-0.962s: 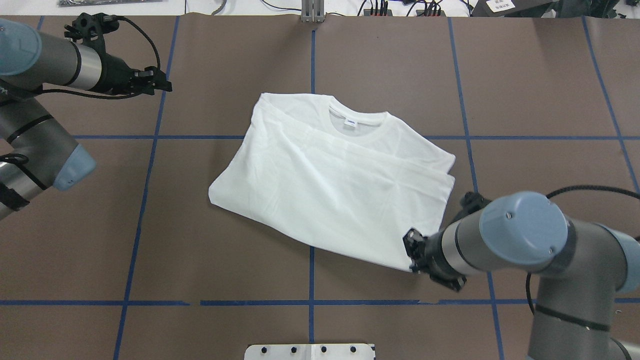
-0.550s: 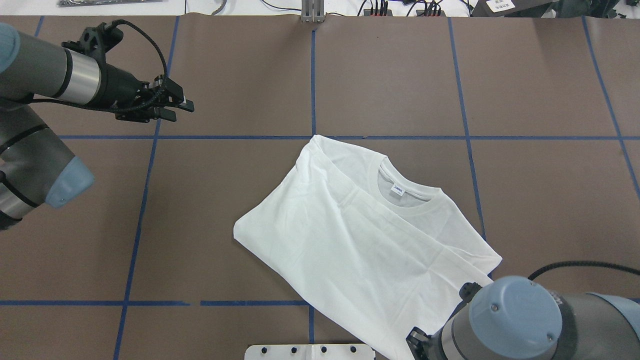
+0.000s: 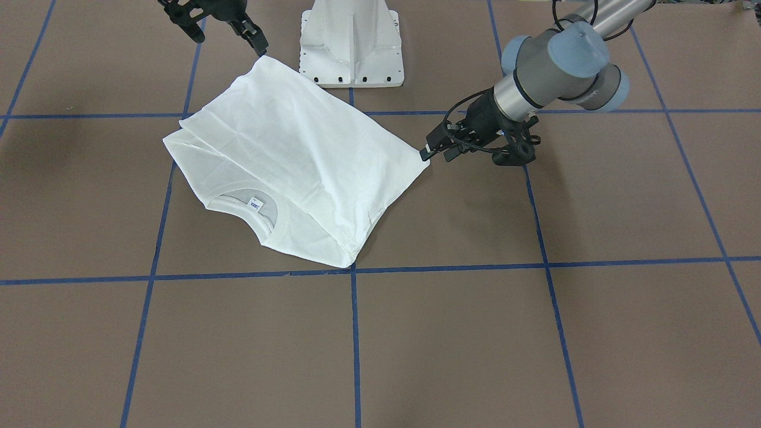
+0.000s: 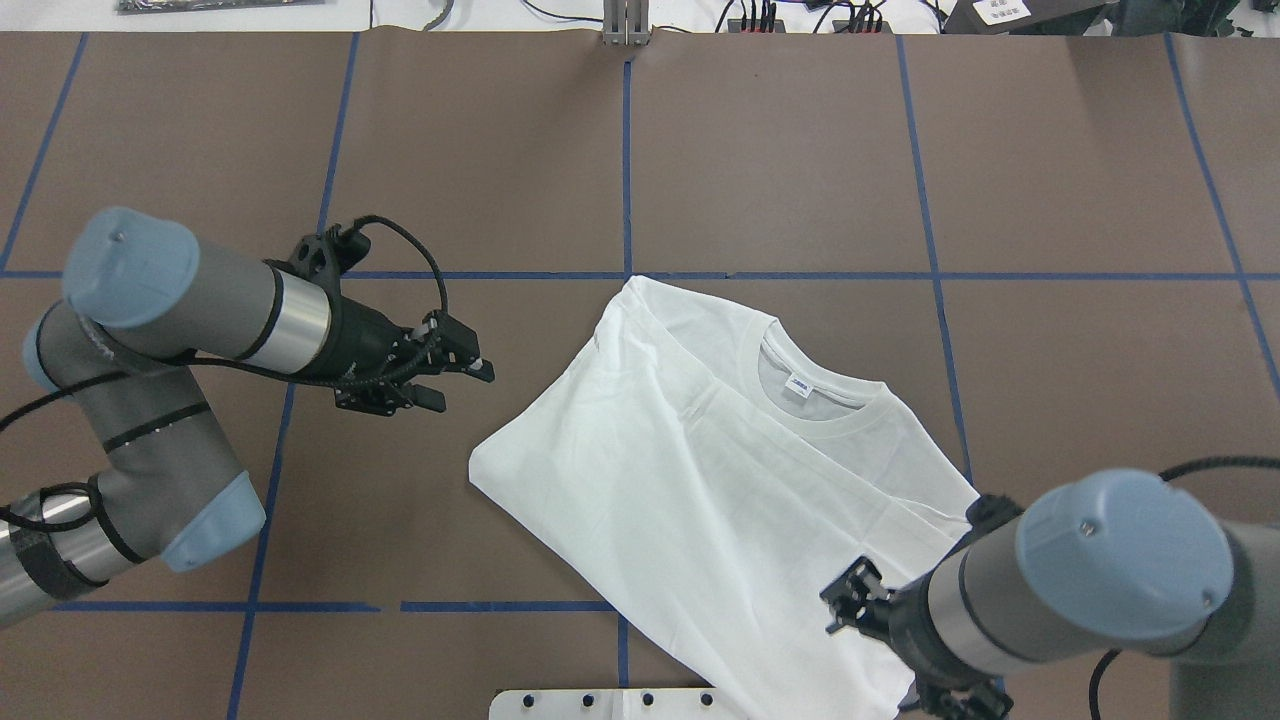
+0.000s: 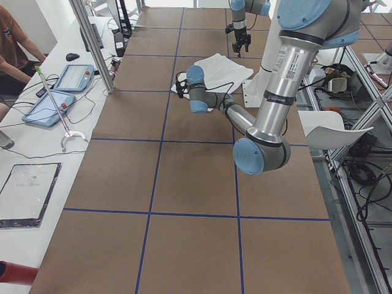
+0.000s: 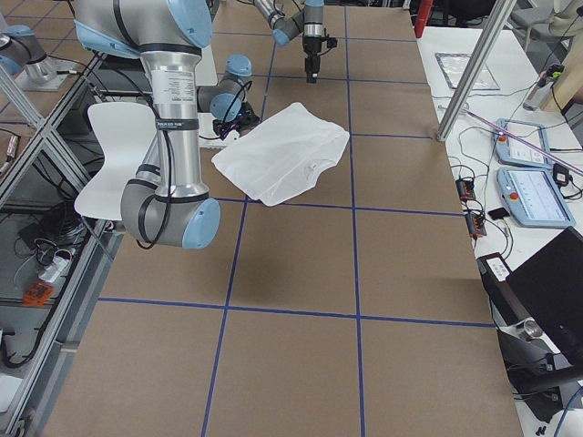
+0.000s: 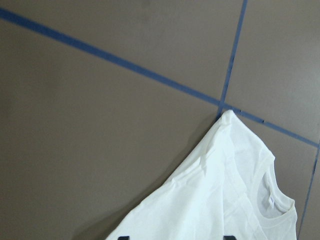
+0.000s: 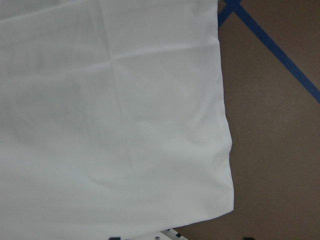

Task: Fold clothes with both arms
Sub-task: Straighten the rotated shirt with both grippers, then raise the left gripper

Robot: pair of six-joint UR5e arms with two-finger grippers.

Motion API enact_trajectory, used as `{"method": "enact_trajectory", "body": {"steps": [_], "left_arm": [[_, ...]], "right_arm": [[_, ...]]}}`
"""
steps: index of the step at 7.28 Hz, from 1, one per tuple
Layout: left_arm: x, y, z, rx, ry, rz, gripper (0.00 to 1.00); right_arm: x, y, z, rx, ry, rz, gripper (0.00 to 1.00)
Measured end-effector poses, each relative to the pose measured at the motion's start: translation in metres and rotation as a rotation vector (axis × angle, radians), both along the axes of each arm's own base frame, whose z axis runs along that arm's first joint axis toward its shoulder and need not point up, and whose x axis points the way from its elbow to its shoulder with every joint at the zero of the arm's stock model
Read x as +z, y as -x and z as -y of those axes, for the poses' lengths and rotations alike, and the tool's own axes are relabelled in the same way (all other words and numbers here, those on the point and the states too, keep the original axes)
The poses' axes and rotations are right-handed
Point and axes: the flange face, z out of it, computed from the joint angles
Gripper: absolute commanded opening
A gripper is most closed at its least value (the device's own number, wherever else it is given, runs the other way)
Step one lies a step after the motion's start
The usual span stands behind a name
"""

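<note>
Shirt (image 4: 700, 480) lies folded flat on the table (image 4: 800, 150), one hem corner just beside the white base (image 3: 351, 47). Near the base, the right claw (image 3: 229, 44) hangs spread above that corner. The left claw (image 4: 467, 391), fingers also apart, sits just beside the shirt's other hem corner.

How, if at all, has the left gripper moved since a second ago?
Yes. The left gripper crossed the blue tape line toward the robot's side and nears the T-shirt.

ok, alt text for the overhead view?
A folded white T-shirt lies diagonally on the brown, blue-gridded table, collar visible. The open left hand hovers just off its left corner; the open right hand is over its near-right edge.
</note>
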Motion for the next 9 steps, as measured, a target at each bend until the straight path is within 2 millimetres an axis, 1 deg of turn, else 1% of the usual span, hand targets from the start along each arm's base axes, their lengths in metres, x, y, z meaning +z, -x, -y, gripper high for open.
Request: {"method": "enact_trajectory", "body": {"steps": [1, 2, 3, 4, 5, 7, 8, 9], "left_arm": [[0.009, -0.018, -0.017, 0.009, 0.012, 0.019, 0.74], [0.017, -0.031, -0.027, 0.020, 0.022, 0.035, 0.74], [0.025, -0.043, -0.034, 0.035, 0.033, 0.051, 0.73], [0.032, -0.053, -0.039, 0.046, 0.041, 0.065, 0.70], [0.037, -0.060, -0.040, 0.048, 0.047, 0.077, 0.66], [0.042, -0.070, -0.047, 0.053, 0.047, 0.089, 0.49], [0.044, -0.071, -0.049, 0.054, 0.048, 0.092, 0.13], [0.046, -0.071, -0.050, 0.053, 0.048, 0.095, 0.00]], "right_arm": [[-0.005, -0.016, 0.041, 0.094, -0.009, 0.012, 1.00], [-0.010, -0.021, 0.087, 0.182, -0.026, 0.016, 1.00], [-0.010, -0.013, 0.125, 0.224, -0.048, 0.001, 1.00], [-0.007, -0.002, 0.150, 0.235, -0.069, -0.018, 1.00], [-0.005, 0.002, 0.162, 0.239, -0.081, -0.028, 1.00], [-0.003, 0.003, 0.169, 0.242, -0.087, -0.034, 1.00], [-0.003, 0.002, 0.170, 0.244, -0.087, -0.035, 1.00], [-0.003, 0.002, 0.170, 0.245, -0.087, -0.036, 1.00]]}}
